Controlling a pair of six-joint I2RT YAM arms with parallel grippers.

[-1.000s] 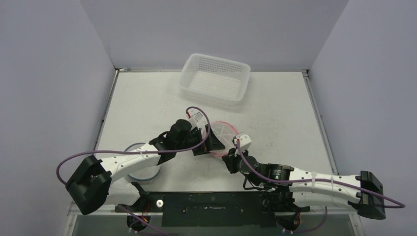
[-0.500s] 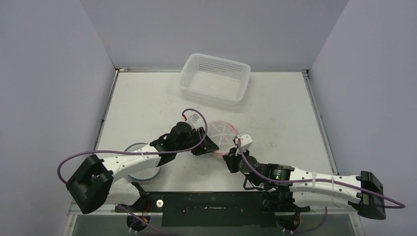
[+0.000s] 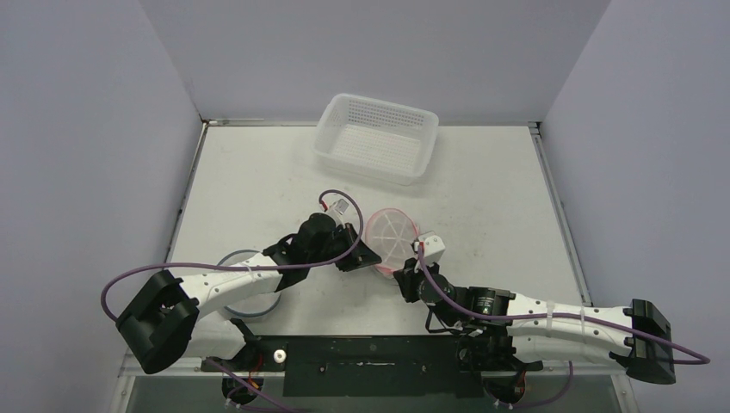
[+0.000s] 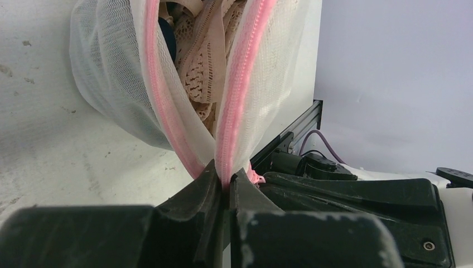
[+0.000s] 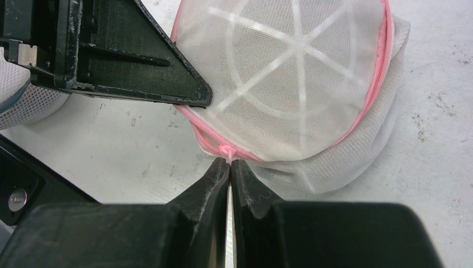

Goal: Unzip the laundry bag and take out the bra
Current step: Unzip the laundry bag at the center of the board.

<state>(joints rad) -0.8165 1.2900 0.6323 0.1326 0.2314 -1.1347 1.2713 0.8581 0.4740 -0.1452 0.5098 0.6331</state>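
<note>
Left tool (image 4: 225, 180) against bag (image 3: 389, 234), basket (image 3: 370, 163) beyond

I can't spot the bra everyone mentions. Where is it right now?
In the left wrist view, the beige lace bra is inside the white mesh laundry bag, showing through its part-open pink zipper, just beyond the left gripper.

White table (image 3: 258, 181): laundry bag (image 3: 392, 234), basket (image 3: 376, 138) (far edge).

Laundry bag (image 3: 389, 236) between left tool (image 3: 368, 258) and right tool (image 3: 403, 270)
</note>
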